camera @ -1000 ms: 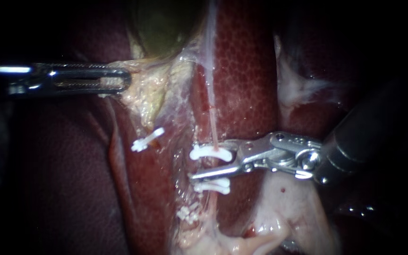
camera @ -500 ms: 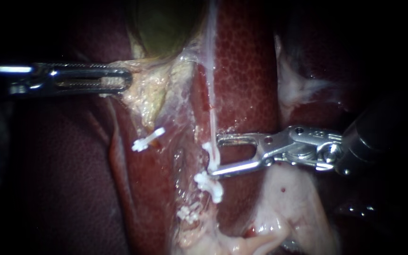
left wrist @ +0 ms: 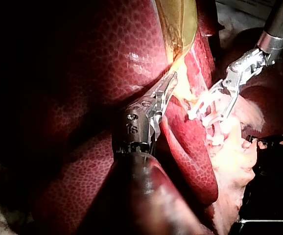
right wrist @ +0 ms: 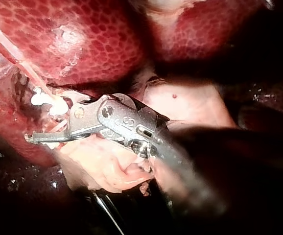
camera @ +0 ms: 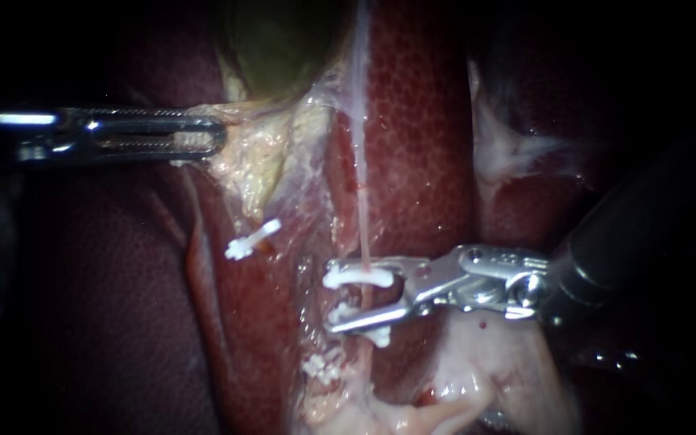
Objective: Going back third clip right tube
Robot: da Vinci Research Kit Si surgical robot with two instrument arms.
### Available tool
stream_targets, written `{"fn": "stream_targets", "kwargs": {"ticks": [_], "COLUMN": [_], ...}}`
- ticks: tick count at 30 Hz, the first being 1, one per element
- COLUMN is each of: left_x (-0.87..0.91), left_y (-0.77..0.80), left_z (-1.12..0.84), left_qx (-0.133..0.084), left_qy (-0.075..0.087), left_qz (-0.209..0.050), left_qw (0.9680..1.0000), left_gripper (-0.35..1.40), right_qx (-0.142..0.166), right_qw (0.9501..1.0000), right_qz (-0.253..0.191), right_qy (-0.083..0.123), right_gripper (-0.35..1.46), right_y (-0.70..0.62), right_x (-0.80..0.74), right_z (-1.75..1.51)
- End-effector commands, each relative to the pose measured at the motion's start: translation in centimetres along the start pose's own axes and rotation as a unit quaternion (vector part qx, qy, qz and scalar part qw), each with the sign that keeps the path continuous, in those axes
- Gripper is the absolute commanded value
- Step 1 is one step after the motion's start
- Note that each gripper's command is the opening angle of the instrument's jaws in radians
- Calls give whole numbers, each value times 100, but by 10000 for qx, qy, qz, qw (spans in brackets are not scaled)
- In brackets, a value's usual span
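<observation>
Now, right pincer (camera: 333,295) gaping astride right tube (camera: 362,217) and clip (camera: 352,277), left pincer (camera: 215,135) clamping gallbladder (camera: 271,40)

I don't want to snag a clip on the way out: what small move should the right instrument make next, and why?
Probably ease the right instrument straight back along its shaft, jaws left open. They stand open astride the right tube, one white clip between them and another right at the lower jaw, so closing or swinging sideways could catch one.
</observation>
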Motion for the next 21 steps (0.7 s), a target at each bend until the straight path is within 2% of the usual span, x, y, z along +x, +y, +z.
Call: {"fn": "stream_targets", "kwargs": {"ticks": [1,5,7,9,14,21], "left_x": [0,0,0,0,1,1], "left_y": [0,0,0,0,0,0], "left_z": [0,0,0,0,0,0], "left_qx": [5,5,5,5,5,5], "left_qy": [1,1,1,1,1,1], "left_qz": [-1,0,0,0,0,0], "left_qw": [10000,10000,10000,10000,10000,10000], "left_gripper": [-15,-15,-15,-15,-15,-15], "right_qx": [21,-1,-127,-343,-695,-735], "right_qw": [10000,10000,9999,9992,9968,9965], "right_qz": [0,17,74,-201,-371,-378], "right_qy": [-6,4,41,61,112,127], "right_gripper": [60,60,60,60,60,60], "right_y": [0,3,7,15,30,30], "right_x": [0,5,11,21,41,46], "right_z": [0,-5,-12,-22,-54,-73]}}
